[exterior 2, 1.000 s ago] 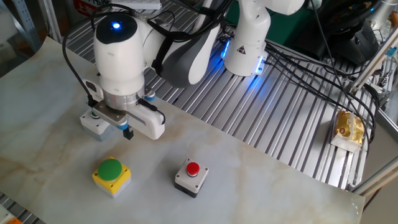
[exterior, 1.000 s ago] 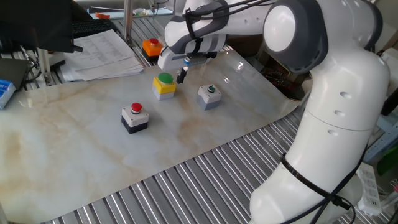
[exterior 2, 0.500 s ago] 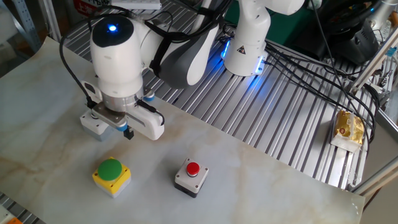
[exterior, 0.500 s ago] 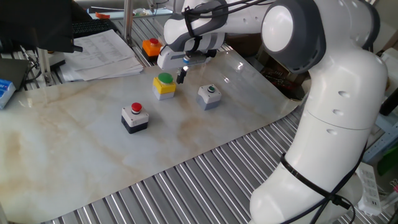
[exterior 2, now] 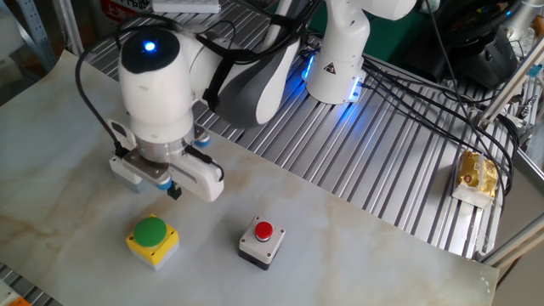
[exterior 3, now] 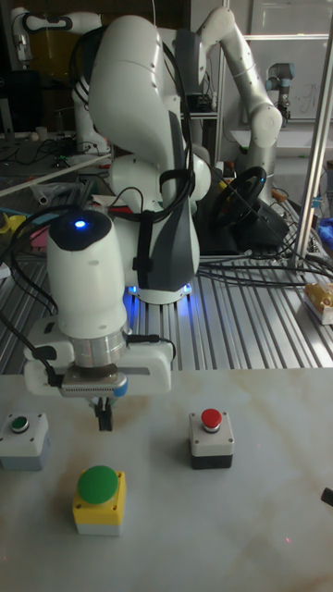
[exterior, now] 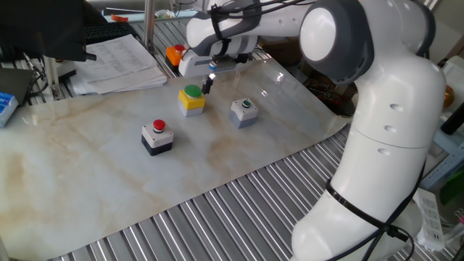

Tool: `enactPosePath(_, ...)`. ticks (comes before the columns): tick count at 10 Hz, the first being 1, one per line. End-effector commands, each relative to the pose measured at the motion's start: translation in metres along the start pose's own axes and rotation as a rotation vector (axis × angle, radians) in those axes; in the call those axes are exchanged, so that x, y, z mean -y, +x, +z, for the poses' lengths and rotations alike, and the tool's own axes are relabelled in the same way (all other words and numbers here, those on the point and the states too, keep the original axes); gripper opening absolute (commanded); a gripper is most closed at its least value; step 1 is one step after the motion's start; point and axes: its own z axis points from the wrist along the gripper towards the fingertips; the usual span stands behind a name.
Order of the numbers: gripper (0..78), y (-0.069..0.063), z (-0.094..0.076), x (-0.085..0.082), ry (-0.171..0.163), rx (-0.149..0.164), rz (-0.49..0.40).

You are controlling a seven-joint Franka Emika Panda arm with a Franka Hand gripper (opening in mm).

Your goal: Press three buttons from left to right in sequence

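Three button boxes stand on the marble sheet. The red button on its white-topped black box [exterior: 157, 136] [exterior 2: 260, 240] [exterior 3: 212, 437] is at the left in one fixed view. In the middle is the green button on the yellow box [exterior: 191, 99] [exterior 2: 152, 240] [exterior 3: 99, 498]. The grey box with a small dark-green button [exterior: 244, 112] [exterior 3: 23, 439] is at the right, and the hand partly hides the grey box [exterior 2: 124, 171] in the other fixed view. My gripper [exterior: 207, 85] [exterior 2: 174, 190] [exterior 3: 104, 416] hangs shut, holding nothing, just off the yellow box's edge, above the table and touching no button.
An orange box with a red button [exterior: 176, 54] sits behind the arm near the sheet's far edge. Papers [exterior: 119, 61] lie at the back left. Metal slats [exterior: 239, 210] border the sheet, and cables [exterior 2: 408, 93] run over them.
The gripper has shifted a little away from the grey box and toward the yellow box. The boxes have not moved.
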Motion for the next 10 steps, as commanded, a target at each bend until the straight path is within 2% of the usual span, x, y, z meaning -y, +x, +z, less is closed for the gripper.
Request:
enactPosePath(1,1.1,-0.015,0.000,-0.004,-0.010,0.001,-0.011)
enactPosePath(6,1.1,-0.033,-0.004,-0.003,-0.013,-0.014,-0.018)
enactPosePath(7,1.1,-0.040,-0.006,-0.001,-0.014,-0.019,-0.021)
enactPosePath(8,1.1,-0.041,-0.005,-0.001,-0.018,-0.005,-0.023)
enactPosePath(9,1.1,-0.041,-0.005,-0.002,-0.025,-0.007,-0.028)
enactPosePath(10,1.1,-0.042,-0.004,-0.002,-0.020,-0.037,-0.020)
